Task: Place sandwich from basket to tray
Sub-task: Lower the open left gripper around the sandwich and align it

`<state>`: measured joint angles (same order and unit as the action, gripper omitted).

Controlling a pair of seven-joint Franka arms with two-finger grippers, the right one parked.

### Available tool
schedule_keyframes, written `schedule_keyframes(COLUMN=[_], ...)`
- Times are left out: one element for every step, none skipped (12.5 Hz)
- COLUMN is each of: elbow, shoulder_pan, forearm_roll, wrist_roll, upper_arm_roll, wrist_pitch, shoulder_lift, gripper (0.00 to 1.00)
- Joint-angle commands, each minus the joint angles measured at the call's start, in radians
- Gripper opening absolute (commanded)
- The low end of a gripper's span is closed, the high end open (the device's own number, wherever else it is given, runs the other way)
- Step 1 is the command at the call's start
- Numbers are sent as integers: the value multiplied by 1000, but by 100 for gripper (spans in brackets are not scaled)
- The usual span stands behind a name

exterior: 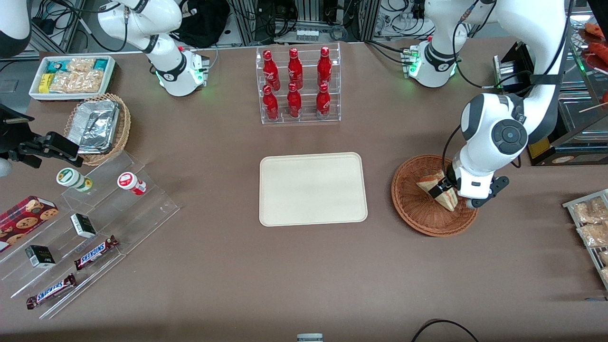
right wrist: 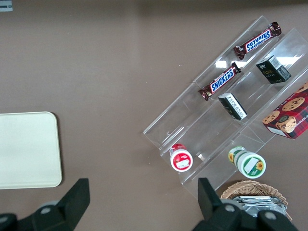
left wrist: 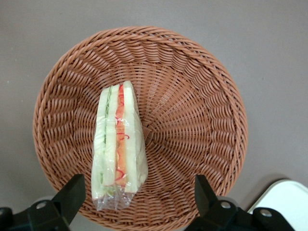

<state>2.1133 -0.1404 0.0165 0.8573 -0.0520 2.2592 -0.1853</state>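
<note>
The sandwich (exterior: 429,183), a plastic-wrapped wedge with red and green filling (left wrist: 119,147), lies in the reddish-brown wicker basket (exterior: 427,227) toward the working arm's end of the table. My left gripper (exterior: 445,189) hangs just above it with its fingers (left wrist: 72,192) spread wide. It is open and holds nothing; the wrapped end of the sandwich lies between the fingers, closer to one of them. The basket's weave (left wrist: 192,110) fills the left wrist view. The cream tray (exterior: 313,189) lies bare at the table's middle, beside the basket, and its end shows in the right wrist view (right wrist: 26,149).
A clear rack of red bottles (exterior: 297,85) stands farther from the front camera than the tray. Toward the parked arm's end are an acrylic stand with Snickers bars (exterior: 95,251), a pale wicker basket with foil (exterior: 97,126) and a white snack bin (exterior: 71,76). Snack packets (exterior: 589,218) lie near the basket.
</note>
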Motion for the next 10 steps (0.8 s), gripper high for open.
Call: schedule_keyframes(elbow=[17, 14, 11, 10, 10, 10, 10, 10, 11, 13], shoulder_pan=[-15, -15, -15, -15, -15, -16, -18, -25, -25, -25], forearm_roll=[2, -1, -1, -3, -3, -3, -3, -3, 2, 5], wrist_roll=[89, 123, 158, 189, 215, 251, 279, 278, 267, 260], upper_arm_roll=[7, 7, 6, 6, 6, 6, 6, 6, 7, 7], wrist_pitch=[28, 30, 30, 30, 31, 45, 52, 53, 49, 40], shoulder_lift=[4, 1, -6, -9, -13, -22, -28, -35, -39, -39], gripper=[100, 100, 100, 100, 100, 100, 100, 100, 100, 100])
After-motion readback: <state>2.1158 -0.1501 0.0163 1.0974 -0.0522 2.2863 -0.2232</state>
